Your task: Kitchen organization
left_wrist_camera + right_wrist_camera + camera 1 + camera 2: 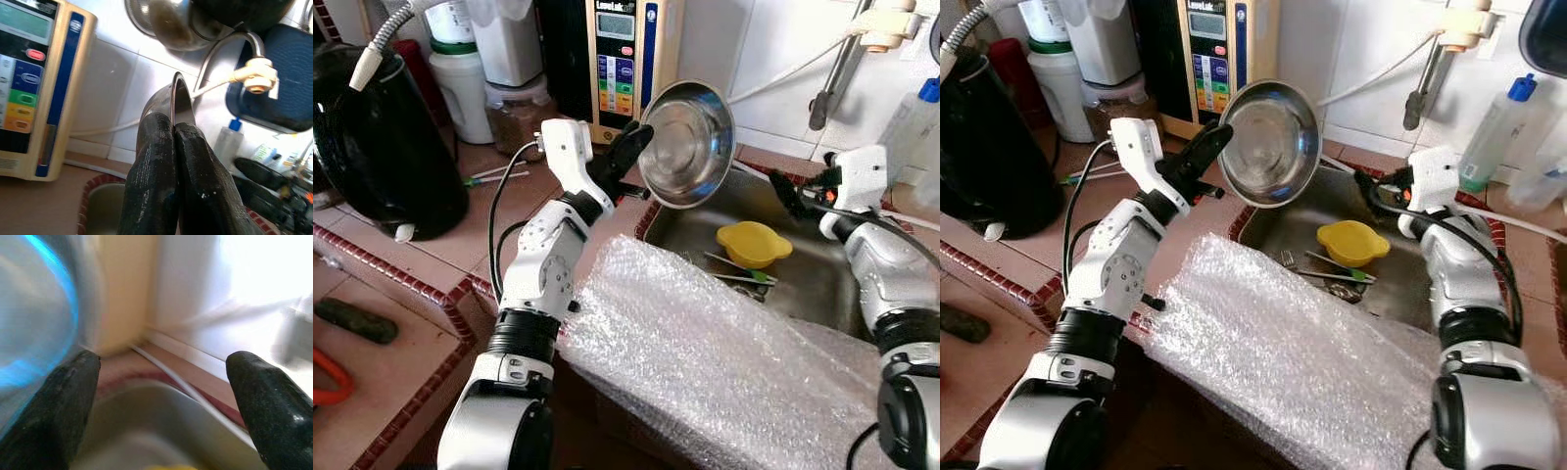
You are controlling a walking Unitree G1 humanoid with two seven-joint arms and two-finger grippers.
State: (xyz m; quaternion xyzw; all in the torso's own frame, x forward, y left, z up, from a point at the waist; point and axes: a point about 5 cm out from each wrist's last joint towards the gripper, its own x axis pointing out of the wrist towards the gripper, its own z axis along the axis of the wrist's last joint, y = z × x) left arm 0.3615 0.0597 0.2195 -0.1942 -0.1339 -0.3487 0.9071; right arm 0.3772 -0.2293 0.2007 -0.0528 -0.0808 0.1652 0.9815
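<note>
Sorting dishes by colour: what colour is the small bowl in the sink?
Yellow bowl; the left eye view shows it best.

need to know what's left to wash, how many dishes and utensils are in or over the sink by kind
steel bowl, held up over the sink by the left gripper: 1
yellow bowl in the sink: 1
utensils on the sink floor beside it: at least 2, exact number unclear
total: at least 4
The right gripper hovers open over the sink.
</note>
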